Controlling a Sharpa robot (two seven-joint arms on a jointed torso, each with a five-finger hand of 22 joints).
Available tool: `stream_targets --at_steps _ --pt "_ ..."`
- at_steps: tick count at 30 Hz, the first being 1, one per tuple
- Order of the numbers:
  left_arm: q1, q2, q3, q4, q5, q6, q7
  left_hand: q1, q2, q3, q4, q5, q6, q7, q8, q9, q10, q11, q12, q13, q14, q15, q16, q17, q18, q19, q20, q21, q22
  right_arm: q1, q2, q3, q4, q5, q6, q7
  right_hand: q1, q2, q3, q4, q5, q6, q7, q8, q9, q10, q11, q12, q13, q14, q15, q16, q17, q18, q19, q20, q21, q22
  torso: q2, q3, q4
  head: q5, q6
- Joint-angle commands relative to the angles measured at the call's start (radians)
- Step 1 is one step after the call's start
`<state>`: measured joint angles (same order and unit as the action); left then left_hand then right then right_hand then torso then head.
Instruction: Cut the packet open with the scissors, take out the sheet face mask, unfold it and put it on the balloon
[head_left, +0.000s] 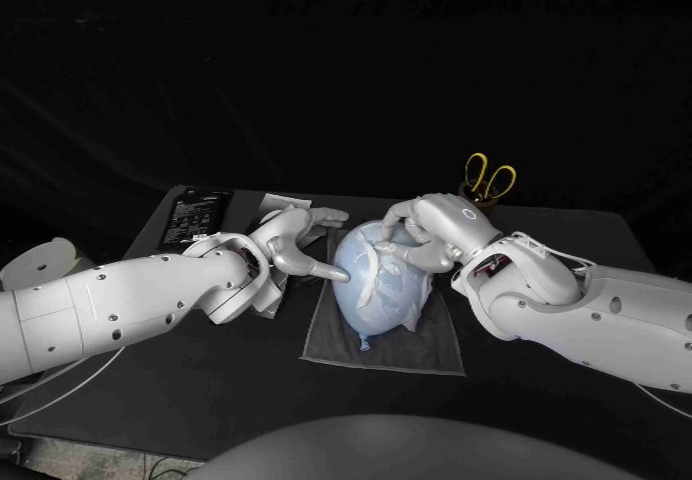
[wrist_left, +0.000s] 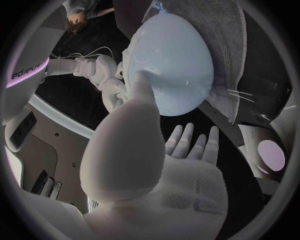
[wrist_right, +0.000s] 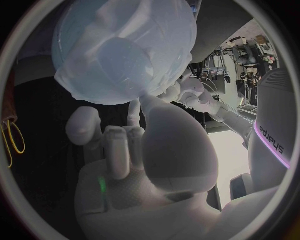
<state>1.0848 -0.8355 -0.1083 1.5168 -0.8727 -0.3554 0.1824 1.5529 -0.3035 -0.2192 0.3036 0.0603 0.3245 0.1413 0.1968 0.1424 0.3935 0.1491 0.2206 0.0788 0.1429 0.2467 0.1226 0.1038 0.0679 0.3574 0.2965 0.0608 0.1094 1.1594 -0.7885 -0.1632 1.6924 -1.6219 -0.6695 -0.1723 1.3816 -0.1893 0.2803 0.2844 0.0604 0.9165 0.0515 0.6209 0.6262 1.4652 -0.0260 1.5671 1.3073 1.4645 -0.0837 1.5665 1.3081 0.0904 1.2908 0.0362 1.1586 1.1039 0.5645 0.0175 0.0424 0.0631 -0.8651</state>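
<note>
Both left hand (head_left: 294, 241) and right hand (head_left: 431, 230) rest parted fingers on the balloon (head_left: 379, 292) atop a black table (head_left: 231, 392).

Both arms wear smooth, rounded white shells. The left arm (head_left: 116, 300) is dotted with small dark screw holes, and thin pale cables (head_left: 574, 260) loop at the right arm (head_left: 606, 310) wrist. The left hand (head_left: 293, 240) and right hand (head_left: 433, 230) are silver, and the right one bears a ring mark (head_left: 469, 212).

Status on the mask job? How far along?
Done: sheet mask is out, unfolded and draped over the balloon; scissors set aside at the back. In hand: left robot hand and right robot hand both touch the balloon, apparently smoothing the mask. Remaining: settle the fit, then let go.
</note>
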Motion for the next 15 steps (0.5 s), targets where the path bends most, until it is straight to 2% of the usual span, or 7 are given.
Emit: stream_targets --at_steps 1,4,6,7,10,12,15 --pt "0.002 0.010 0.001 -0.005 -0.041 0.039 -0.044 0.000 -0.003 -0.002 -0.001 -0.003 0.004 0.018 0.001 0.002 0.014 -0.004 0.007 0.001 0.011 -0.010 0.006 0.005 -0.011 -0.008 0.000 -0.004 -0.002 -0.002 -0.003 -0.002 0.000 0.015 -0.018 0.033 0.002 0.007 0.006 -0.001 -0.004 -0.006 0.003 -0.007 -0.002 0.106 0.007 0.004 0.264 0.105 0.009 0.003 0.259 0.019 -0.004 0.000 -0.005 -0.001 0.000 -0.0009 0.0003 0.000 0.006" --pt "0.002 0.017 0.002 -0.012 -0.036 0.061 -0.044 0.010 0.005 0.011 -0.002 -0.002 0.040 0.046 0.021 0.015 0.076 0.010 0.034 0.005 0.073 -0.027 0.041 0.029 -0.009 0.003 0.000 -0.002 -0.003 -0.002 -0.004 -0.002 0.001 0.028 -0.032 0.055 0.005 0.008 0.008 -0.002 -0.004 -0.007 0.005 -0.013 -0.004 0.106 0.009 0.004 0.264 0.105 0.011 0.003 0.258 0.019 -0.004 0.002 -0.006 -0.001 0.000 -0.0013 -0.0002 0.000 0.009" --pt "0.002 0.020 0.002 -0.015 -0.022 0.086 -0.043 0.016 0.017 0.025 -0.002 -0.003 0.070 0.054 0.037 0.025 0.107 0.014 0.044 0.005 0.104 -0.030 0.056 0.039 -0.009 0.005 0.000 0.000 -0.005 -0.002 -0.005 -0.002 0.002 0.042 -0.051 0.078 0.005 0.009 0.011 -0.003 -0.004 -0.014 0.010 -0.028 -0.009 0.106 0.014 0.004 0.264 0.105 0.015 0.003 0.258 0.020 -0.006 0.004 -0.010 -0.003 0.001 -0.0012 -0.0002 0.000 0.010" --pt "0.002 0.020 0.002 -0.015 -0.019 0.091 -0.042 0.017 0.022 0.031 -0.002 -0.004 0.080 0.054 0.043 0.029 0.116 0.012 0.046 0.004 0.114 -0.032 0.060 0.042 -0.009 0.003 -0.001 -0.001 -0.006 -0.002 -0.005 -0.002 0.003 0.045 -0.056 0.084 0.006 0.009 0.012 -0.003 -0.004 -0.015 0.013 -0.034 -0.012 0.106 0.016 0.004 0.264 0.105 0.016 0.003 0.257 0.020 -0.006 0.006 -0.010 -0.003 0.001 -0.0013 -0.0006 0.000 0.011" --pt "0.002 0.023 0.002 -0.015 0.003 0.121 -0.036 0.018 0.053 0.071 -0.003 -0.007 0.141 0.054 0.074 0.048 0.173 0.012 0.057 0.001 0.162 -0.040 0.077 0.053 -0.010 -0.005 -0.001 -0.003 -0.014 -0.002 -0.010 -0.002 0.007 0.079 -0.101 0.140 0.011 0.010 0.020 -0.007 -0.003 -0.021 0.021 -0.059 -0.020 0.106 0.023 0.004 0.264 0.105 0.023 0.002 0.257 0.021 -0.008 0.010 -0.015 -0.005 0.000 -0.0012 0.0020 0.000 0.013" --pt "0.002 0.024 0.002 -0.015 0.018 0.134 -0.028 0.017 0.079 0.102 -0.004 -0.008 0.184 0.046 0.094 0.061 0.210 0.004 0.053 -0.007 0.184 -0.041 0.077 0.053 -0.010 -0.002 -0.001 -0.005 -0.018 -0.002 -0.016 -0.002 0.015 0.108 -0.136 0.195 0.020 0.014 0.030 -0.013 -0.002 -0.021 0.024 -0.074 -0.026 0.106 0.027 0.004 0.264 0.105 0.026 0.002 0.256 0.021 -0.008 0.013 -0.017 -0.004 0.000 -0.0010 0.0028 -0.001 0.014" --pt "0.002 0.026 0.002 -0.015 0.037 0.143 -0.019 0.018 0.101 0.127 -0.005 -0.009 0.214 0.041 0.106 0.068 0.245 -0.001 0.048 -0.012 0.211 -0.039 0.080 0.056 -0.010 -0.001 -0.001 -0.008 -0.022 -0.001 -0.030 -0.001 0.032 0.150 -0.157 0.272 0.036 0.018 0.052 -0.027 0.001 -0.017 0.031 -0.104 -0.035 0.106 0.032 0.004 0.264 0.106 0.031 0.003 0.259 0.021 -0.006 0.017 -0.017 0.000 0.000 -0.0011 0.0019 -0.001 0.018"
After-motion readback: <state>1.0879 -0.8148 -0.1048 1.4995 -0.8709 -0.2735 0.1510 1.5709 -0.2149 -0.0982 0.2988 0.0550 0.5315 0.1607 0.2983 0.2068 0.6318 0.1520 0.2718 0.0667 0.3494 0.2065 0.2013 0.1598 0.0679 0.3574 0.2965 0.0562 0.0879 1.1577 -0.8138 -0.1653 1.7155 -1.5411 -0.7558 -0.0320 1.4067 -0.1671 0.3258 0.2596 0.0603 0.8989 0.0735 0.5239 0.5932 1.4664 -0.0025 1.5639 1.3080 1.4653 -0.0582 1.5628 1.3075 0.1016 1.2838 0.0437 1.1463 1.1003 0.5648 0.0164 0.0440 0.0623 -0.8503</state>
